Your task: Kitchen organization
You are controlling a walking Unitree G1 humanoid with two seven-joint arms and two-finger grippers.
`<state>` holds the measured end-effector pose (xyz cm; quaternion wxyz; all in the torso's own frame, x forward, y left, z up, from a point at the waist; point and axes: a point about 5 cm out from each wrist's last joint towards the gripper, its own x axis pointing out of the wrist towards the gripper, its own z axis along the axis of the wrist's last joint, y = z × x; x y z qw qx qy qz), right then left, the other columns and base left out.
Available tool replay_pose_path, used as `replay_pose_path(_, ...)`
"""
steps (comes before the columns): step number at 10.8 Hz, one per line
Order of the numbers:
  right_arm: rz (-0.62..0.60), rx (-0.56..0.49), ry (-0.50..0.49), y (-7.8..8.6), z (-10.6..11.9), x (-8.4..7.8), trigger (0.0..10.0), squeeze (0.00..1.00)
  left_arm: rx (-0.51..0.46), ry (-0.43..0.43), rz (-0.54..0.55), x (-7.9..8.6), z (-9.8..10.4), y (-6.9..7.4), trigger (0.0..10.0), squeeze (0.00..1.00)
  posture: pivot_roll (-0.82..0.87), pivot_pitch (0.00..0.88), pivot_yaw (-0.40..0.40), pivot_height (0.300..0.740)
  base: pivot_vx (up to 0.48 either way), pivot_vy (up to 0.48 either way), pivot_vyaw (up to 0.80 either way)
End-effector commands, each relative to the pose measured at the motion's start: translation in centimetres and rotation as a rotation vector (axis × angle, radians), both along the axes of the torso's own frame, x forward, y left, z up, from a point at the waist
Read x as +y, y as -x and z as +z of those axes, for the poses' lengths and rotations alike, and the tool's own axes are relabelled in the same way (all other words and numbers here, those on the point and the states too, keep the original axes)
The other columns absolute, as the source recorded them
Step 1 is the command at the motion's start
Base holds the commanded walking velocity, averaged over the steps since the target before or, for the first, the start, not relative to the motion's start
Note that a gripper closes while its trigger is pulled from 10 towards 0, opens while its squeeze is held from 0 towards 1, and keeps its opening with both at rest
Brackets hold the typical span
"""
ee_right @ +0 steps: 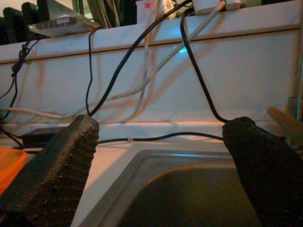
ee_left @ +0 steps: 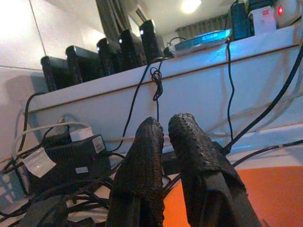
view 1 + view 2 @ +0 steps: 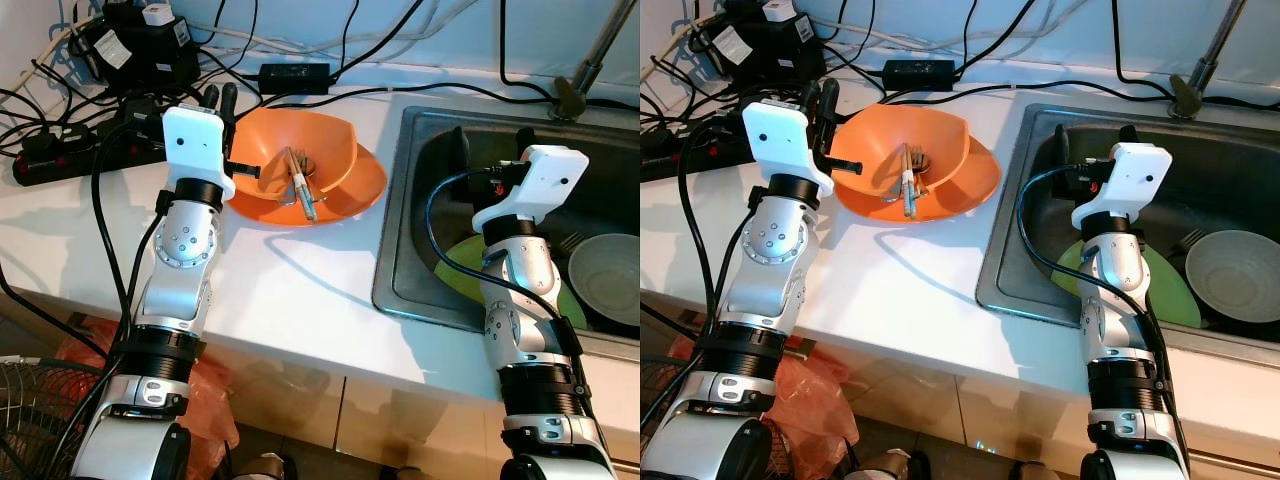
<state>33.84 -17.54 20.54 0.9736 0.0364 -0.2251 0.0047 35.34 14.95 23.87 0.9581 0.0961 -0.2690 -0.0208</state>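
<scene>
An orange bowl (image 3: 335, 145) rests tilted on an orange plate (image 3: 362, 188) on the white counter, with a bundle of cutlery (image 3: 300, 185) lying inside it. My left gripper (image 3: 221, 97) is at the bowl's far left rim, shut, its fingers (image 2: 142, 161) almost touching and nothing visible between them. My right gripper (image 3: 492, 138) hovers open over the steel sink (image 3: 393, 250), with its fingers (image 1: 61, 161) spread wide. Down in the sink lie a green plate (image 3: 455, 262), a grey bowl (image 3: 607, 275) and a fork (image 3: 570, 240).
Black power strips, adapters and tangled cables (image 3: 110, 60) crowd the counter's back left corner. A cable (image 3: 450, 90) runs along the sink's back edge to the faucet base (image 3: 572, 95). Bare white counter (image 3: 290, 280) lies in front of the bowl.
</scene>
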Motion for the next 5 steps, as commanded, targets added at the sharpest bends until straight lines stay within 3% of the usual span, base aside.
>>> replay_pose_path(1, 0.006, 0.021, 0.009, 0.07, -0.45, 0.09, 10.0, 0.00, -0.002, 0.001, 0.001, 0.12, 0.18, -0.12, 10.0, 0.00, 0.05, 0.107, 0.081, 0.740, 0.000, 0.000, 0.00)
replay_pose_path(5, 0.007, 0.025, 0.008, 0.07, -0.53, 0.14, 10.0, 0.00, 0.002, 0.004, 0.001, 0.20, 0.13, -0.17, 10.0, 0.00, 0.04, 0.110, 0.081, 0.740, 0.000, 0.000, 0.00)
